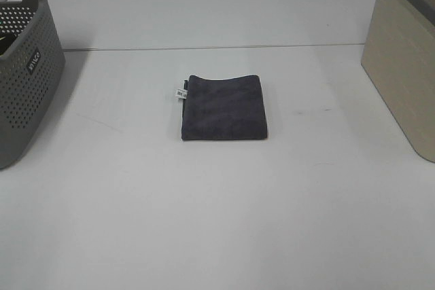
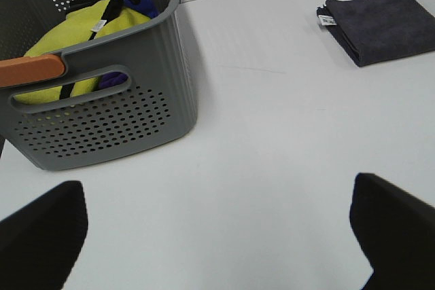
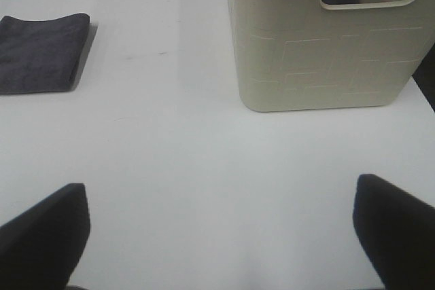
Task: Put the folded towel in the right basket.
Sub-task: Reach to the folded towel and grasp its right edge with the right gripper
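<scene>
**Entry: folded towel, pickup not yet begun**

The dark grey folded terry towel (image 1: 223, 108) is lying flat at the middle of the white tabletop (image 1: 217, 222), untouched. The beige solid-walled plastic basket (image 1: 402, 79) is standing well apart to its right. The grey perforated plastic basket (image 1: 27, 66) is standing far left, holding yellow cloth (image 2: 61, 52).

Step in hand, as judged: the approach, with nothing grasped. The right gripper (image 3: 217, 212) is hovering with black fingers (image 3: 47, 236) spread wide and empty, and the left gripper (image 2: 217, 212) is doing likewise. The towel is sitting well ahead of both finger pairs, touching neither.

The next move is calling for a reach to the towel, a descent, and a pinch across a folded edge.
</scene>
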`<move>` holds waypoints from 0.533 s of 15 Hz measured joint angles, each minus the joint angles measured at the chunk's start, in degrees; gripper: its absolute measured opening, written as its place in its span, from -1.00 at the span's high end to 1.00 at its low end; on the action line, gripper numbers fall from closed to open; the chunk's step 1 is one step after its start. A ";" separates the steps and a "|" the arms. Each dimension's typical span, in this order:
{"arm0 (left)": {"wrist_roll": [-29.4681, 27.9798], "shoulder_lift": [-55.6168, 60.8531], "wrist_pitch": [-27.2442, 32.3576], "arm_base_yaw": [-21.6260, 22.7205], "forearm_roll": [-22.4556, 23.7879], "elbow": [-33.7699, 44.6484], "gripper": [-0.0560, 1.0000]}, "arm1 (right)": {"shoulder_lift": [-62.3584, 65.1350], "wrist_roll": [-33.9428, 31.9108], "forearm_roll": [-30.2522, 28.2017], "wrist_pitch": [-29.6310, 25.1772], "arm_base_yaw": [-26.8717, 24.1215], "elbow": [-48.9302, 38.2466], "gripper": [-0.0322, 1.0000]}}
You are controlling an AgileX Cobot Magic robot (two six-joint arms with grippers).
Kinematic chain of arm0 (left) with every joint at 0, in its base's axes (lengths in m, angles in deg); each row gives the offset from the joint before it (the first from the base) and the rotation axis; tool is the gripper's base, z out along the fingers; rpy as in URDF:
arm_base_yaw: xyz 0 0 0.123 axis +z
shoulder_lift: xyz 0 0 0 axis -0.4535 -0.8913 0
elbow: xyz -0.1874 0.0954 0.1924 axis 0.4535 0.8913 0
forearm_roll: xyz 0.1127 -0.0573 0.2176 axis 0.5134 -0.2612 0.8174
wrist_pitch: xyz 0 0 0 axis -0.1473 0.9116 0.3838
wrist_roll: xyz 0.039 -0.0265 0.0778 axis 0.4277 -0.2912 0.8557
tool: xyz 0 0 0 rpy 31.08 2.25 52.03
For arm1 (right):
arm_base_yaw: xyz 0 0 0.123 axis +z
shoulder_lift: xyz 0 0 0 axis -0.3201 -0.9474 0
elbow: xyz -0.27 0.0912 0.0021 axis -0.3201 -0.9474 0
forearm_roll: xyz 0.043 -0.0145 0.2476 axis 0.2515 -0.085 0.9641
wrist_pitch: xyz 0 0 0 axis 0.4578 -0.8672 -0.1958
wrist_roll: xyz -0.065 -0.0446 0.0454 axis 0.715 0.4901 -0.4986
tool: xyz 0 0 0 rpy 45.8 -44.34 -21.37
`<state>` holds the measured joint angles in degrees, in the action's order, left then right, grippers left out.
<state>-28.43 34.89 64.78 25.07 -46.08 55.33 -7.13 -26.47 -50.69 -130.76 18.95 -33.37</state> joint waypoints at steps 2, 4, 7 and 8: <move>0.00 0.00 0.00 0.00 0.00 0.00 -0.97 | 0.00 0.00 0.00 0.00 0.00 0.00 -0.98; 0.00 0.00 0.00 0.00 0.00 0.00 -0.97 | 0.00 0.00 0.00 0.00 0.00 0.00 -0.98; 0.00 0.00 0.00 0.00 0.00 0.00 -0.97 | 0.00 0.00 0.00 0.00 0.00 0.00 -0.98; 0.00 0.00 0.00 0.00 0.00 0.00 -0.97 | 0.00 0.00 0.00 0.00 0.00 0.00 -0.98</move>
<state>-28.43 34.89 64.78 25.07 -46.08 55.33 -7.13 -26.47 -50.69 -130.76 18.95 -33.37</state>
